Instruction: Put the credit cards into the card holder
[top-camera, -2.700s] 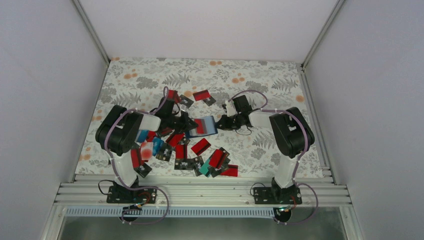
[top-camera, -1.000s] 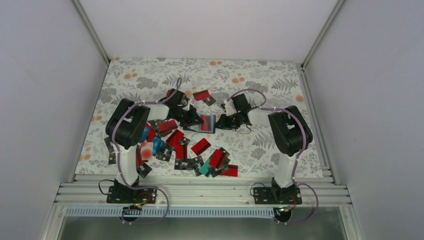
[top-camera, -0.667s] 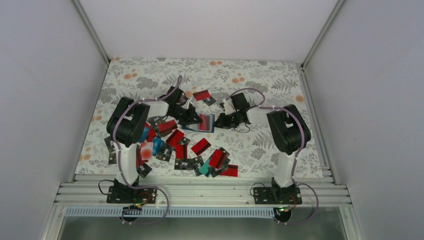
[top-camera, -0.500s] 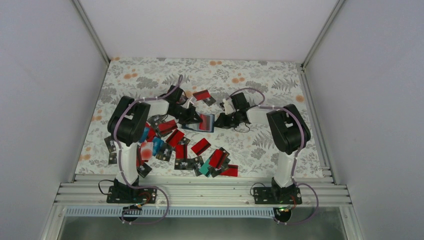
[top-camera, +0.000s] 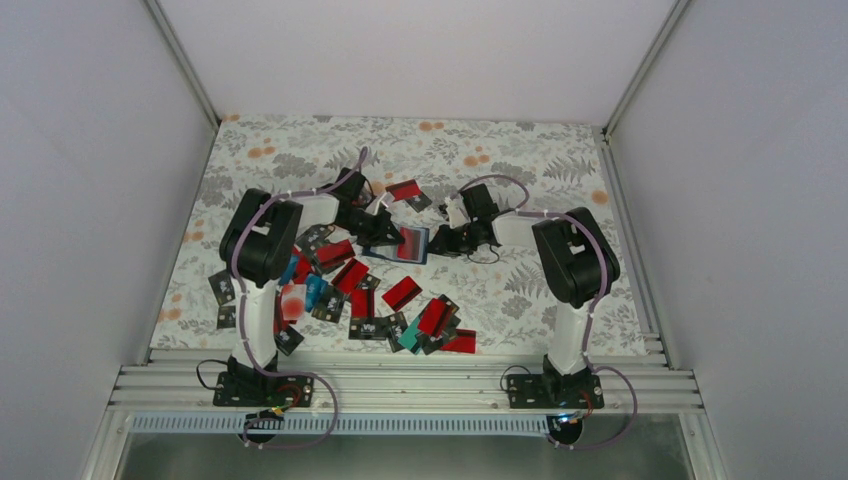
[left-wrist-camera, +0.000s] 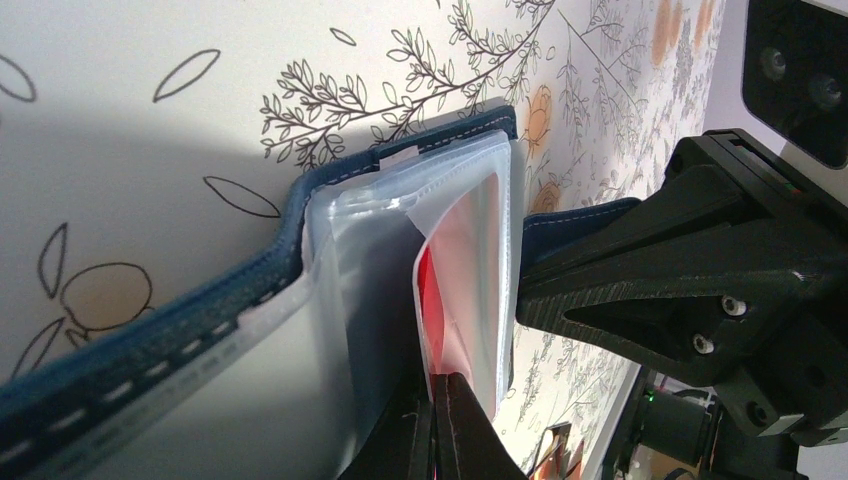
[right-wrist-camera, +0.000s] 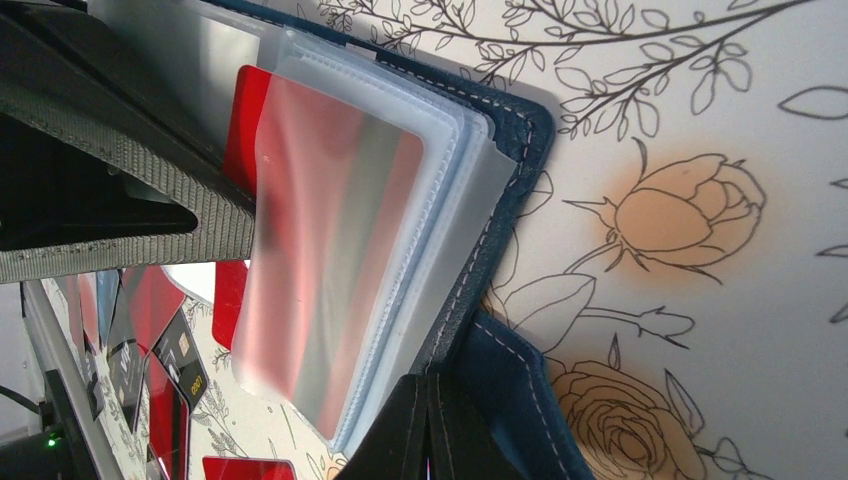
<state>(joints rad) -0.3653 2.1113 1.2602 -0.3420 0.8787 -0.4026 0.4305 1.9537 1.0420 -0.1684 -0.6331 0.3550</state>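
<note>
The left gripper was pinched shut on a red card whose far end sat inside a clear sleeve of the card holder. The right gripper was clamped on the holder's navy cover. The holder lay open mid-table between them, with loose credit cards scattered nearer the bases.

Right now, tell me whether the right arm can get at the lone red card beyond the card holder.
Probably not yet: the right gripper is shut on the card holder's edge. The red card itself lies uncovered nearby.
</note>
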